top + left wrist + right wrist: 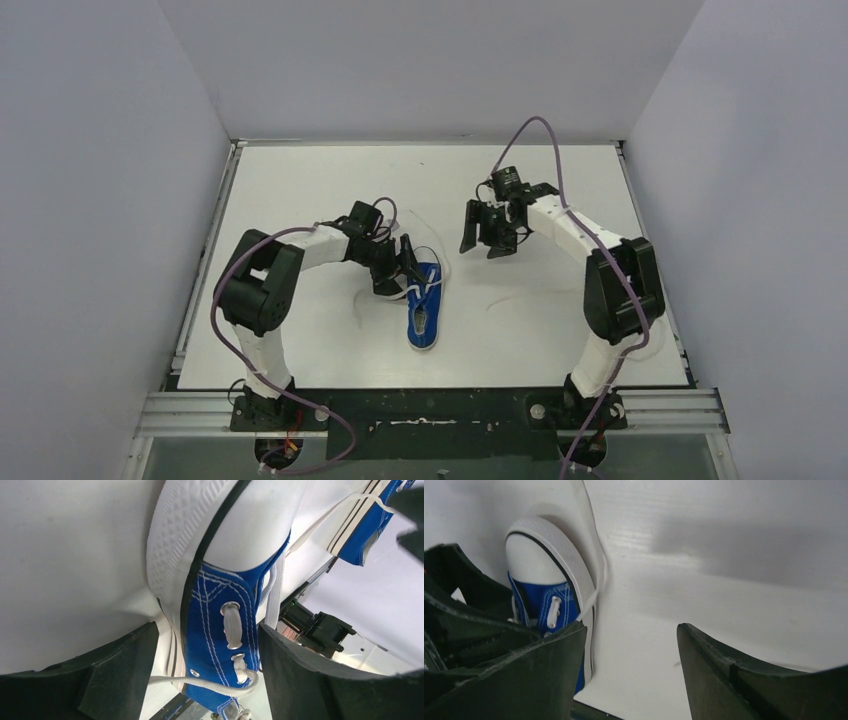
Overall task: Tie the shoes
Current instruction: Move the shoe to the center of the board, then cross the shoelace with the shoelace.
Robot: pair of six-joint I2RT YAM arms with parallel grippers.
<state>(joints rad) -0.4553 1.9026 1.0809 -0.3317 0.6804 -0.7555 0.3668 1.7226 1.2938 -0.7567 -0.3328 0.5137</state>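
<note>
One small blue canvas sneaker with a white rubber toe cap (425, 308) lies mid white table (560, 320). Left claw (403, 268) straddles its laced front; can't tell if it's pressing. Right claw (487, 235) hangs released and empty nearby. Shoe is likely light, canvas soft, sole stiffer. Round white laces (234, 630) look limp and slippery, so pinch a loose lace end, not the rubber.

The shoe (210, 630) is blue woven cloth with white stitching, a braided white lace (232, 625) and a smooth rubber toe cap (250, 525) edged by a diamond-ribbed strip (170, 540). The surface (734, 555) under the shoe is matt white, faintly grained; the right claw (629, 630) is dull black plastic.
</note>
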